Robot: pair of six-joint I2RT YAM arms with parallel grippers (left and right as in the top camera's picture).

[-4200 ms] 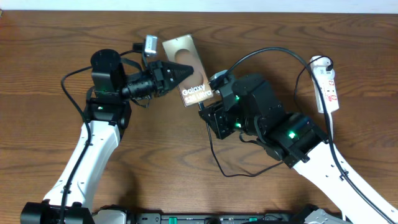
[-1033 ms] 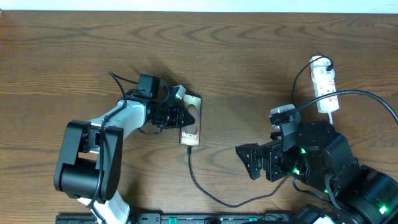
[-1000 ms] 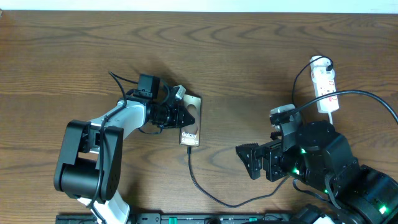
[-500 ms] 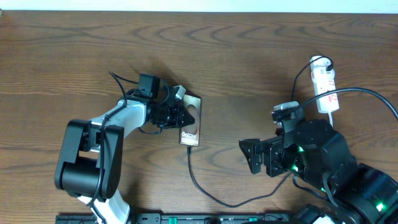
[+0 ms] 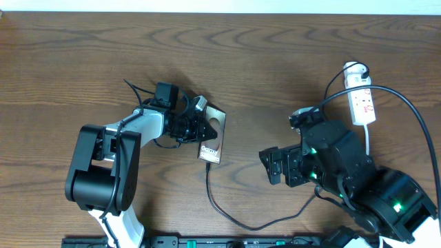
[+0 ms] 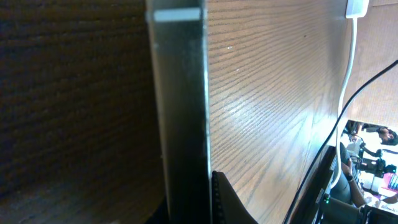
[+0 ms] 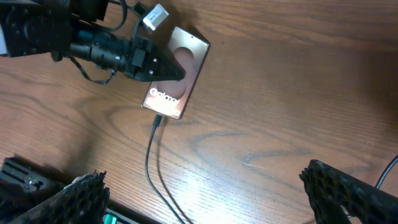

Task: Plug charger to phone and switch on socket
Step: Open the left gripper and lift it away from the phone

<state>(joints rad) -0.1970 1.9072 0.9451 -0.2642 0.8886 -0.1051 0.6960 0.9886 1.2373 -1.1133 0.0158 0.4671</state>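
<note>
Left of centre on the brown wood-grain table [image 5: 275, 55]: a small flat rectangular phone [image 5: 213, 147], shiny grey-brown, with a large round mark and white "Galaxy" lettering. Against its lower short edge, the small plug tip of a long thin black charger cable [image 5: 212, 203], looping away over the wood. Pinched shut on the phone from its left side, the black left gripper [image 5: 202, 130], tips over the round mark. Well apart to the right, the black right gripper [image 5: 271, 167], jaws spread wide and holding nothing. Far right, a narrow white power strip [image 5: 363, 103] with small red marks.
</note>
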